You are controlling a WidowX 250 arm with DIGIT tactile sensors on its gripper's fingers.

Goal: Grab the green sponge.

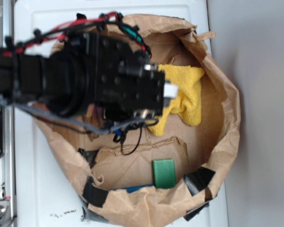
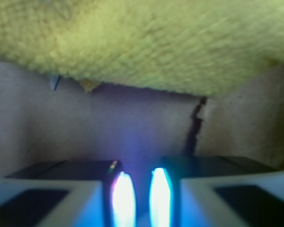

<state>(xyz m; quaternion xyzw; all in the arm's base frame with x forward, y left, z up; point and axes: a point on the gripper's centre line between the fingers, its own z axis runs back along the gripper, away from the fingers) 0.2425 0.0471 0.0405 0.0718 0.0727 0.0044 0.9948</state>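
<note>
Exterior view: the arm (image 1: 85, 80) lay across the left and middle of the frame, above a bag (image 1: 227, 118) of brown paper opened out into a shallow nest on a white surface (image 1: 42, 198). Black tape patches (image 1: 199, 178) sat on the bag's lower rim.

The sponge could not be made out in either view. The arm's body covered much of the bag's floor, and a dark patch showed under the wrist, too obscured to identify. The sponge's position, heading and long axis therefore could not be told.

A yellow cloth (image 1: 187, 92) lay bunched in the upper right of the bag, its left part under the gripper housing. A plain green block (image 1: 164, 173) lay flat near the bag's lower rim, well apart from the cloth, with its long axis running roughly top to bottom in the frame. A blue sliver (image 1: 132, 188) showed just left of it at the paper's edge, too small to identify.

Wrist view: the gripper (image 2: 139, 177) pointed at the paper floor. Its two fingers (image 2: 123, 196) stood close together with only a narrow slit between them and nothing held in it. The inner faces showed as bright glare. The cloth (image 2: 146, 42) filled the top of the frame, just beyond the fingertips. I could not tell whether it touched them. A dark tear (image 2: 195, 125) ran down the paper from the cloth's edge, right of centre.
</note>
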